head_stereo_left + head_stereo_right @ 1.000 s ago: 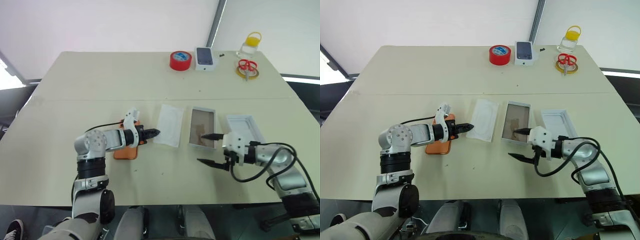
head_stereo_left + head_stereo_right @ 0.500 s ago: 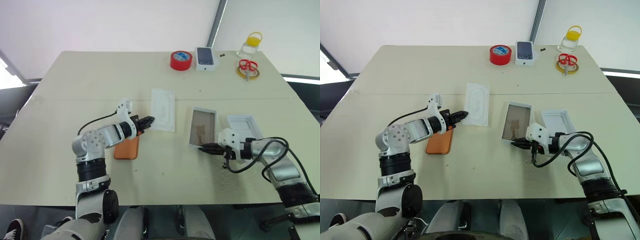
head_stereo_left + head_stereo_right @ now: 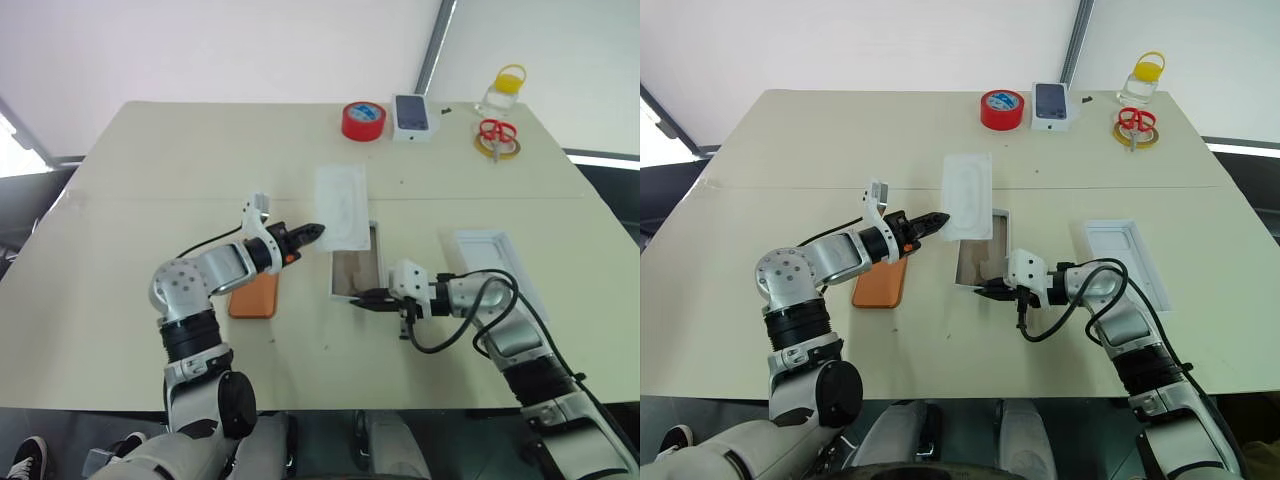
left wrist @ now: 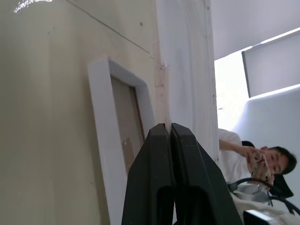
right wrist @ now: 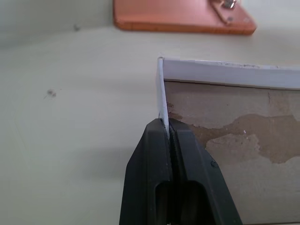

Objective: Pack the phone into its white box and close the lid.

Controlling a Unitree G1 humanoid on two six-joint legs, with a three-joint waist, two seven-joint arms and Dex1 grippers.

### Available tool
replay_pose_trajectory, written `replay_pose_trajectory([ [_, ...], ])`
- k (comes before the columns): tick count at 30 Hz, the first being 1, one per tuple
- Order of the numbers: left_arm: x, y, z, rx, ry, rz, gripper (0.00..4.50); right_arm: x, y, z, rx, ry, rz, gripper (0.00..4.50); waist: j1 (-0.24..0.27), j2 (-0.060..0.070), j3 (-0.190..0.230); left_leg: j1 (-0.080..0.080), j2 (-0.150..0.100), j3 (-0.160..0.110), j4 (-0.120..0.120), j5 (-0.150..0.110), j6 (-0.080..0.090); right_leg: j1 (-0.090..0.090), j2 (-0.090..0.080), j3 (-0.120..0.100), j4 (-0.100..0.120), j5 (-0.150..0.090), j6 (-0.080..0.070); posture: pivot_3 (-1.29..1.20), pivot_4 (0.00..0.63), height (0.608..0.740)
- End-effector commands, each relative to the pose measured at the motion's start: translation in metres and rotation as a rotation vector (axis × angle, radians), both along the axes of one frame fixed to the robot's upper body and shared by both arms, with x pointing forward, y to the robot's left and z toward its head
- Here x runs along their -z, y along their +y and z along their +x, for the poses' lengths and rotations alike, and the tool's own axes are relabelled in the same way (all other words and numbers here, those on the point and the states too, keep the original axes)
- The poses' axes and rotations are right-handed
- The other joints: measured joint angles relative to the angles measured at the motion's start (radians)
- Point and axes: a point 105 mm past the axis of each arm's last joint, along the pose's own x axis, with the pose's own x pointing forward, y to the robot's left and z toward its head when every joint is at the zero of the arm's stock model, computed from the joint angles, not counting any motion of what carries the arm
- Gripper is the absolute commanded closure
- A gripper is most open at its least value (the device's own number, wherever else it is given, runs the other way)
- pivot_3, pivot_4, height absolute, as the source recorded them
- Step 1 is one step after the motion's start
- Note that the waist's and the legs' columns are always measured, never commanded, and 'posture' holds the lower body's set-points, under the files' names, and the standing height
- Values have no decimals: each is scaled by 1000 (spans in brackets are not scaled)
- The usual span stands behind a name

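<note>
The phone (image 3: 254, 296) lies flat on the table (image 3: 150, 160), near the robot's left arm and not yet packed. The white box (image 3: 352, 272) sits just beside it toward the middle of the table, with its tan floor bare. The right claw (image 3: 357, 298) is shut on the near rim of the box, the thin white wall pinched between its fingers in the right wrist view. The left claw (image 3: 316, 231) is shut on the edge of a thin flat white insert (image 3: 342, 206), held so that its near end hangs over the far end of the box. The lid (image 3: 497, 262) lies open side up, well apart on the right.

Nothing of the packing is done, by the look of it: the phone has to go into the box and the lid on top. The insert over the box looks meant to go in too, and both claws are busy.

At the far edge stand a red tape roll (image 3: 363, 120), a small white carton (image 3: 411, 116), red scissors (image 3: 494, 134) on a yellow ring, and a yellow-capped jar (image 3: 502, 89), all well clear.
</note>
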Motion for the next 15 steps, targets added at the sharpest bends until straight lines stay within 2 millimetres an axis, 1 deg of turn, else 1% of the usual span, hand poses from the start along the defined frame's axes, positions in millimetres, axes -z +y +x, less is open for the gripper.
replay_pose_trajectory([
  [1,-4,-9,-7,22,-24,14,4500,-12,-3,2,1,-54,6,4469,1,0,0,0,0,0,0,0,0,0,0,0,0,0,0,0,150,740],
  [5,-5,-9,-8,11,-33,9,4500,-16,-3,1,10,-46,29,4469,-1,0,0,0,0,0,0,0,0,0,0,0,0,0,0,0,150,740],
  [8,-3,-10,-7,6,-27,15,4500,-17,-2,1,11,-35,38,3565,-1,0,0,0,0,0,0,0,0,0,0,0,0,0,0,0,150,740],
  [10,-1,-12,-9,21,-24,22,4500,-17,-3,2,26,-49,32,2670,-1,0,0,0,0,0,0,0,0,0,0,0,0,0,0,0,150,740],
  [11,-1,-13,-9,23,-25,28,4500,-18,-4,2,28,-51,29,2018,0,0,0,0,0,0,0,0,0,0,0,0,0,0,0,0,150,740],
  [13,-1,-14,-12,38,-32,42,4500,-23,-9,3,43,-87,29,1087,0,0,0,0,0,0,0,0,0,0,0,0,0,0,0,0,150,740],
  [14,0,-14,-12,43,-33,47,4500,-25,-11,3,51,-97,30,1005,0,0,0,0,0,0,0,0,0,0,0,0,0,0,0,0,150,740],
  [15,2,-14,-14,54,-30,61,4500,-30,-17,2,70,-78,50,1005,0,0,0,0,0,0,0,0,0,0,0,0,0,0,0,0,150,740],
])
